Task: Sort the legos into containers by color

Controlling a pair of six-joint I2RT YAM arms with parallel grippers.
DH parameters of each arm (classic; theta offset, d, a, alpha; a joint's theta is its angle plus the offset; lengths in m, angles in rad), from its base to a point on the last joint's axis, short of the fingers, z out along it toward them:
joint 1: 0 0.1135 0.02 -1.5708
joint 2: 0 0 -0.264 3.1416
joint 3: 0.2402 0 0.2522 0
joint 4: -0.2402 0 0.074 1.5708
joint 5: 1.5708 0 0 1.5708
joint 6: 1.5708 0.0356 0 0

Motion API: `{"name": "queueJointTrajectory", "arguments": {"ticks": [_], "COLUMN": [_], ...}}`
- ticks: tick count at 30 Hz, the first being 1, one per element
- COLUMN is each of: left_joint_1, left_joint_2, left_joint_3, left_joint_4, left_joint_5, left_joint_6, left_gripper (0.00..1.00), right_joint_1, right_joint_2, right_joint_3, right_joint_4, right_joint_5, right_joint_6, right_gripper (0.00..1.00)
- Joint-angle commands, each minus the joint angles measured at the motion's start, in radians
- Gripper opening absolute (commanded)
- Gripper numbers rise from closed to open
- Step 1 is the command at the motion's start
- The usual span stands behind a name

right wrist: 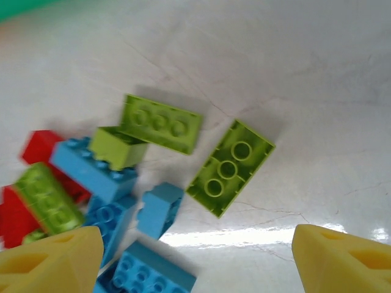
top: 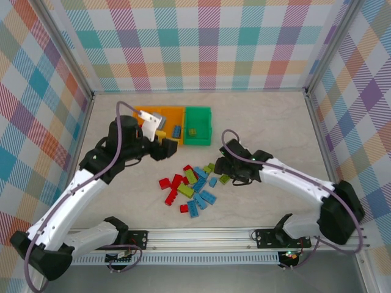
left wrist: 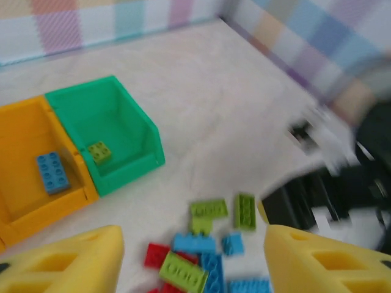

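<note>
L gripper (left wrist: 192,253) spread wide, empty, high up by orange bins. R gripper (right wrist: 195,259) wide too, empty; lime brick (right wrist: 230,168) at its 12. Green bin (top: 204,119) at pile's 12.

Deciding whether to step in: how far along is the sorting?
Barely started. Done: one red brick in the left orange bin, one blue brick in the other orange bin, one lime brick in the green bin. In hand: nothing; left gripper and right gripper are open, the right above a loose lime brick. Left: the pile of red, blue and lime bricks on the table.
</note>
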Motion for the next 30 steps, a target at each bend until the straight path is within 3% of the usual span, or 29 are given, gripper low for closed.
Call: {"name": "queueJointTrajectory", "arguments": {"ticks": [1,3,10,15,19,23,25,30], "left_joint_1": [-0.031,-0.047,-0.090,-0.090,-0.090,-0.091,-0.091,-0.090], "left_joint_2": [-0.069,-0.135,-0.269,-0.270,-0.254,-0.254,-0.259,-0.302], "left_joint_3": [-0.101,-0.188,-0.366,-0.394,-0.398,-0.411,-0.416,-0.449], "left_joint_4": [-0.077,-0.042,0.018,0.005,0.004,0.020,0.036,0.134], "left_joint_5": [0.123,0.158,0.257,0.322,0.340,0.325,0.309,0.207], "left_joint_6": [0.256,0.353,0.599,0.704,0.725,0.725,0.714,0.662], "left_gripper": [0.76,0.86,0.99,1.00,1.00,1.00,1.00,1.00], "right_joint_1": [-0.014,-0.029,-0.056,-0.072,-0.090,-0.094,-0.095,-0.081], "right_joint_2": [0.106,0.168,0.260,0.248,0.224,0.191,0.160,0.089], "right_joint_3": [0.046,0.049,0.004,-0.054,-0.093,-0.092,-0.059,0.094], "right_joint_4": [-0.023,-0.001,0.097,0.116,0.131,0.125,0.103,0.100], "right_joint_5": [-0.066,-0.088,-0.131,-0.123,-0.138,-0.127,-0.113,-0.103], "right_joint_6": [0.089,0.113,0.147,0.173,0.179,0.155,0.104,-0.166], "right_gripper": [0.81,0.81,0.64,0.50,0.50,0.37,0.31,0.29]}}
